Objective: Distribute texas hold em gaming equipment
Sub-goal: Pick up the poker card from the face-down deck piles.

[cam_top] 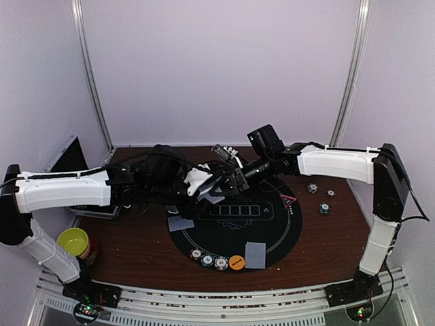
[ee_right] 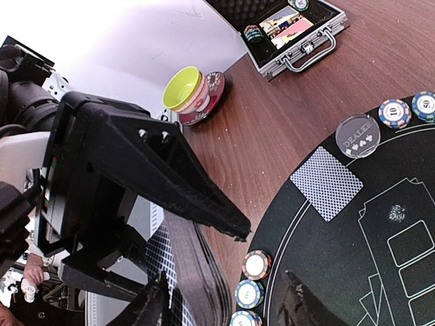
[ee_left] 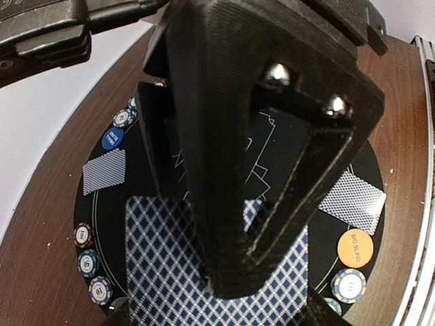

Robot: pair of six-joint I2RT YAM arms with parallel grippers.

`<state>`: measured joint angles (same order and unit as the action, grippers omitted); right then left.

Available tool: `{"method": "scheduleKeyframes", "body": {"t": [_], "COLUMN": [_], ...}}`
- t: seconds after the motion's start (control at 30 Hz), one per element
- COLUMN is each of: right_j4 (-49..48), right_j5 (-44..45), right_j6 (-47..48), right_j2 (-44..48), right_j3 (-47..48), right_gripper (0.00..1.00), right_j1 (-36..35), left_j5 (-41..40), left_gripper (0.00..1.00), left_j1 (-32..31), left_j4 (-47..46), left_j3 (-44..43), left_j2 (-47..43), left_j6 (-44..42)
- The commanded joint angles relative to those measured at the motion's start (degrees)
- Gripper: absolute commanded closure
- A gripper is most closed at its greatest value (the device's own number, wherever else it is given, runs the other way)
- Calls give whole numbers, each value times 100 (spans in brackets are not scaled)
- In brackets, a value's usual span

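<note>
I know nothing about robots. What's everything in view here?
mat: one, black, round, centre of table.
cards: three, grey-blue backs, flat on mat.
held cards: count unclear, same backs, at the tools.
chips: many, striped, threes along mat's edge; three on table, right.
buttons: three; orange, blue, clear; mat's edge.
triangle marker: one, red, mat's right.
bowls: a stack, top one yellow-green, near left.
case: one, silver, open, far left.
arms: two, white; left tool and right tool meet above mat.

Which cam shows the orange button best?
Left wrist: the orange button is large, BIG BLIND lettering readable. Top external shows only a small orange disc at the near edge of the mat. Right wrist doesn't show it.
</note>
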<state>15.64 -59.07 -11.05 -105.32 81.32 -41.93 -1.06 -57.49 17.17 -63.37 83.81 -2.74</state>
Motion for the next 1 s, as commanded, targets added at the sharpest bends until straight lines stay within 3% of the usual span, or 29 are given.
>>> {"method": "scheduleKeyframes", "body": {"t": [0.0, 0.33, 0.8, 0.97], "right_j4": [27, 124, 598, 594], "right_j5": [280, 516, 505, 277], "right_j6": [-107, -148, 245, 235], "right_j2": [-78, 70, 107, 177], "right_j3": [220, 13, 86, 86], "right_gripper": [49, 65, 75, 85], "right_j1": [-37, 238, 352, 356], "left_j5": [44, 18, -17, -26], "left_gripper": [40, 40, 40, 40], "left_j1": [-38, -60, -66, -69], "left_j4": [-338, -337, -338, -338], "left_j3": [-6, 1, 9, 9], "left_j2": [-207, -213, -181, -174], "left_j6": [-67, -79, -95, -95]}}
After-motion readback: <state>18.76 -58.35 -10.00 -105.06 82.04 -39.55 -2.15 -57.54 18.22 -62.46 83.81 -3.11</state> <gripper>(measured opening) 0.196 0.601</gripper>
